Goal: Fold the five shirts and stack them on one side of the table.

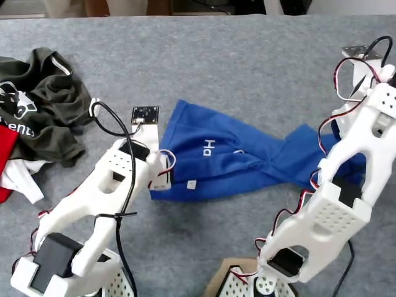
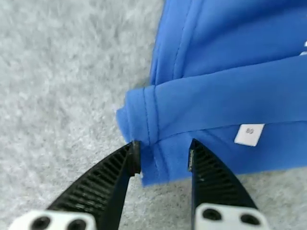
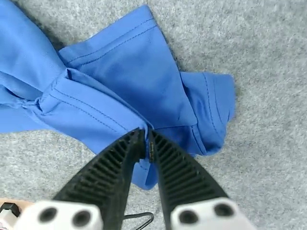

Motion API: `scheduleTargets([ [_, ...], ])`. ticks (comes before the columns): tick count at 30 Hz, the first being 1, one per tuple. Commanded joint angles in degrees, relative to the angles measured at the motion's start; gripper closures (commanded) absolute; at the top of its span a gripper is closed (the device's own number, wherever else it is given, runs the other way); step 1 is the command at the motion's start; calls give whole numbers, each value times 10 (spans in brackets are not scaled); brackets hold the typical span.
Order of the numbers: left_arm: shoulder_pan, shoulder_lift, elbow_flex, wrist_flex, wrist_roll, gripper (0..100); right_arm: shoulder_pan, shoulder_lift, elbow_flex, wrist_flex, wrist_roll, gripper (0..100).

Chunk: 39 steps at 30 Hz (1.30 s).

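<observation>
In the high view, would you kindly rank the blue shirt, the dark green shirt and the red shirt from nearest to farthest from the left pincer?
Measured from the left pincer:
1. The blue shirt: its edge lies right at the pincer, mid-table.
2. The dark green shirt: crumpled off to the left, farther back.
3. The red shirt: at the table's far left edge.

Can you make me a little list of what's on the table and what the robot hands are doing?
table: grey cloth top
blue shirt: crumpled, mid-table, between the arms
left gripper: fingers open, astride the shirt's hem
right gripper: fingers shut on the shirt's other end
unfolded: green shirt, red shirt, white shirt, heaped by the left arm
</observation>
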<state>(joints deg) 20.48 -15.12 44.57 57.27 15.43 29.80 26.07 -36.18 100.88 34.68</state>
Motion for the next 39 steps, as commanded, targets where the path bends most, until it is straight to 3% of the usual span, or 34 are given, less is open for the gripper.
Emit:
scheduleTargets([
  [1,4,-5,0,-16,-1,822,-8,-2,0,11,-7,994],
  [11,-33,-3,11,-15,-64,822,-8,-2,0,11,-5,994],
  [23,-38,-2,12,-18,-63,822,-7,-2,0,11,-4,994],
  [32,-38,-4,68,-107,-60,823,-7,-2,0,11,-4,994],
  [39,-38,-7,62,-112,-64,984,-7,-3,0,11,-5,994],
])
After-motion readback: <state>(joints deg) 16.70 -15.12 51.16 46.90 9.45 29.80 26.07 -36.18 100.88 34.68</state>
